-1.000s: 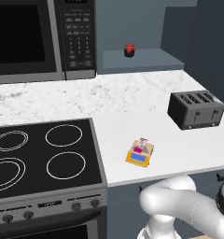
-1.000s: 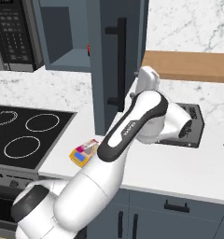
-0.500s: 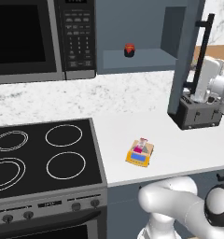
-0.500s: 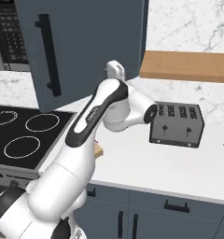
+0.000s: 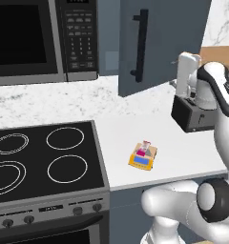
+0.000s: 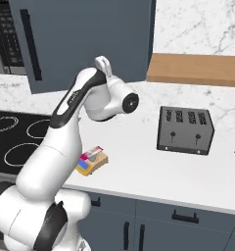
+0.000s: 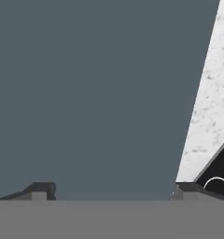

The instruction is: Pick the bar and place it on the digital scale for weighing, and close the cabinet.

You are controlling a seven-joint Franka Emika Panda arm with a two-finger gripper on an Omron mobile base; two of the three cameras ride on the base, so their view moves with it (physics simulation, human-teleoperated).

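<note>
The pink bar lies on top of the yellow-orange digital scale near the counter's front edge. The slate cabinet door with its black bar handle stands partly swung, hanging over the counter. My gripper is raised against the door's flat face, well above and behind the scale. It is open, its fingertips wide apart with nothing between them.
A dark grey toaster stands on the counter right of the scale. The black microwave hangs above the stove top. A wooden shelf runs along the marble wall at right.
The cabinet door has swung left toward shut with my hand following against its face. The open shelf and the small red-and-black object are now covered by the door. Scale and bar have not moved.
</note>
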